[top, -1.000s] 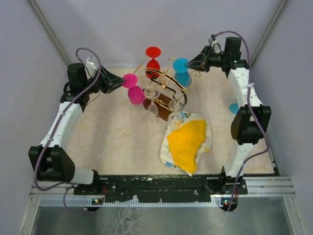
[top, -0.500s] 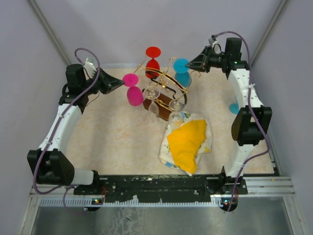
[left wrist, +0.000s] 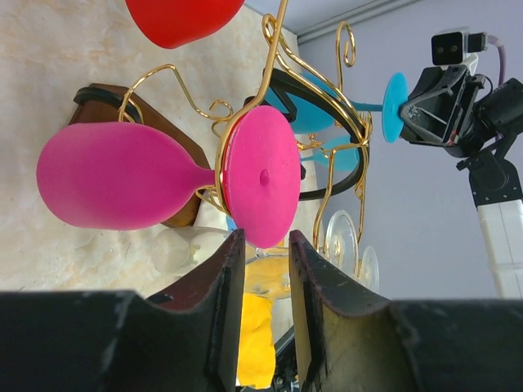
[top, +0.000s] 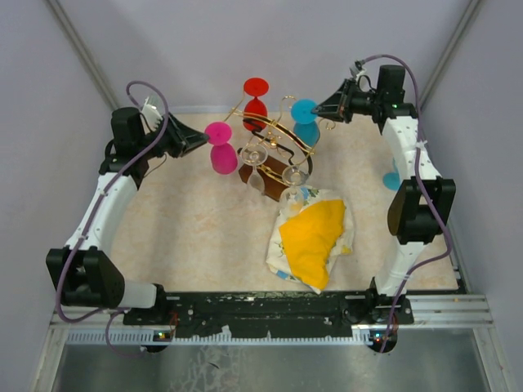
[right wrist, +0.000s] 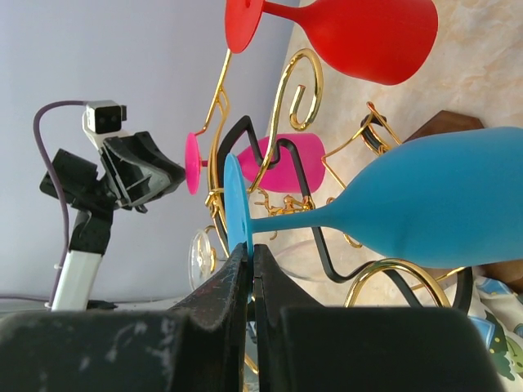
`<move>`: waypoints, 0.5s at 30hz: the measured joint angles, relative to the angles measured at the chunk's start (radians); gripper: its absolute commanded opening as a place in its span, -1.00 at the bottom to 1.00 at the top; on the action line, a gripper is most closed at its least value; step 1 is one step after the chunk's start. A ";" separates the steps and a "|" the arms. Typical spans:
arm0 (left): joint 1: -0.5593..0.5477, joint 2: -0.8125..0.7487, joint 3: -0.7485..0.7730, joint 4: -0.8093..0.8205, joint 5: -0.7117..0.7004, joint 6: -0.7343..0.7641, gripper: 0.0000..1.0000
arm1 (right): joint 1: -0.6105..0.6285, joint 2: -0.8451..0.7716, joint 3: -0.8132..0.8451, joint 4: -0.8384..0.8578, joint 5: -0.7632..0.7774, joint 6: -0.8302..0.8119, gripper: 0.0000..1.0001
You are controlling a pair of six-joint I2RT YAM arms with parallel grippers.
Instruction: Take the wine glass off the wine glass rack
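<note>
Rack (top: 278, 143), gold wire, glasses hanging; left gripper (left wrist: 265, 245) narrowly parted at pink glass (left wrist: 114, 186) foot; right gripper (right wrist: 252, 253) pinched on blue glass (right wrist: 441, 204) foot rim.

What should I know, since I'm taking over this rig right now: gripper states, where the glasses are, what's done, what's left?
Left gripper: open, fingertips at the foot rim of the pink wine glass, not gripping it.
Right gripper: appears shut on the foot rim of the blue wine glass.
Pink, blue, the red wine glass and two clear wine glasses all hang on the wine glass rack.
Done: both grippers are at a glass, but none of these is off.
Left: slide a gripped glass off the rack and set it down.
</note>
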 measured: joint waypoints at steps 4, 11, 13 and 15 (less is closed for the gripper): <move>0.000 0.000 -0.002 0.000 0.001 0.000 -0.33 | -0.003 -0.001 -0.005 0.009 0.000 0.009 -0.91; 0.001 0.000 -0.008 0.002 0.007 -0.002 -0.34 | -0.003 -0.002 -0.006 0.014 0.000 0.014 -0.91; 0.001 0.000 -0.013 0.002 0.010 -0.006 -0.33 | -0.003 -0.002 -0.006 0.015 0.000 0.015 -0.91; 0.001 0.000 -0.017 0.004 0.014 -0.011 -0.32 | -0.003 -0.002 -0.006 0.019 0.000 0.016 -0.91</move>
